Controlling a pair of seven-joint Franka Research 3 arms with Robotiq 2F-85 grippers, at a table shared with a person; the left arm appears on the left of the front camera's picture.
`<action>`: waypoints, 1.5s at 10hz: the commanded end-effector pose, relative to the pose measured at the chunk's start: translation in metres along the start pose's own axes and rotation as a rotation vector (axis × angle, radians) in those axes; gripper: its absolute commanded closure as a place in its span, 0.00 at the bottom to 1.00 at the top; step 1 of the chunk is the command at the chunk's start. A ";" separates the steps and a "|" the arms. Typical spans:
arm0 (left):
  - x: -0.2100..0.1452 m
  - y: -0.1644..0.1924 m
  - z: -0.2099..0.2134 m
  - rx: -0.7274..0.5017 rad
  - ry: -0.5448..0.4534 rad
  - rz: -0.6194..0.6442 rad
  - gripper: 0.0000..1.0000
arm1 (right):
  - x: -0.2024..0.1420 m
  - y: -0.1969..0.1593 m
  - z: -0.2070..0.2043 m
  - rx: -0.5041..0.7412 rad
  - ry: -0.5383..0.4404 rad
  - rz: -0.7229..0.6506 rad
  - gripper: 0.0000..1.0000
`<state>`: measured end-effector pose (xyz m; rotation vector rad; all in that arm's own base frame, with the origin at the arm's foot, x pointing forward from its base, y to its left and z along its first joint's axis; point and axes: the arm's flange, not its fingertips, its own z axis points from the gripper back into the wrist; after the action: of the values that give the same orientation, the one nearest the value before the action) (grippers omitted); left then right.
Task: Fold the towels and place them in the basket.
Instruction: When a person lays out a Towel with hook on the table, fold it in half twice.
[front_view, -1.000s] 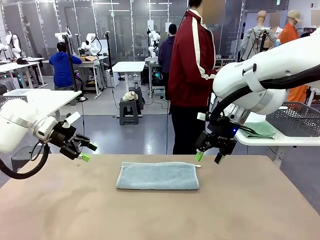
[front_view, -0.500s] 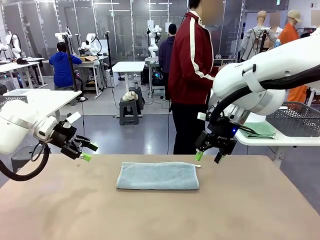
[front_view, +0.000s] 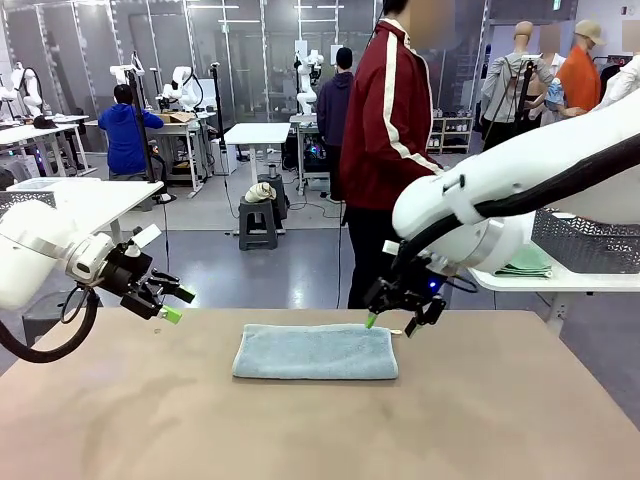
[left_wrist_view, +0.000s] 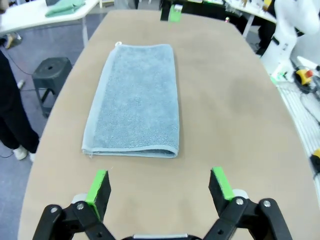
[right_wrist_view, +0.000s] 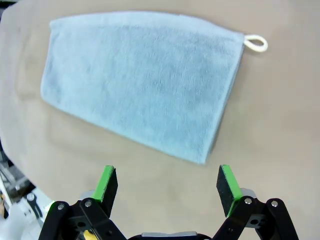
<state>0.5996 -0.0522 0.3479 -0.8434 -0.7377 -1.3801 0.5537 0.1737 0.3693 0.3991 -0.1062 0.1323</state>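
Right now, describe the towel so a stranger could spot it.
Start at the big tan table in the foreground. Near its middle lies a light blue-grey towel, folded into a flat rectangle. It has a small white loop at one corner, unlike the green cloth on the white side table.
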 end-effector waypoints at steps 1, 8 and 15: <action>-0.001 0.000 0.000 -0.004 0.001 -0.001 0.00 | 0.001 0.010 -0.016 -0.081 -0.064 -0.071 0.00; -0.001 0.000 0.000 -0.004 0.001 -0.001 0.00 | 0.007 -0.004 -0.043 -0.168 -0.099 -0.159 0.00; -0.001 0.000 0.000 -0.004 0.001 -0.001 0.00 | 0.003 -0.005 -0.041 -0.151 -0.093 -0.137 0.00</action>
<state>0.5996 -0.0521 0.3478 -0.8434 -0.7376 -1.3799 0.5603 0.1857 0.3299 0.2602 -0.1788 -0.0291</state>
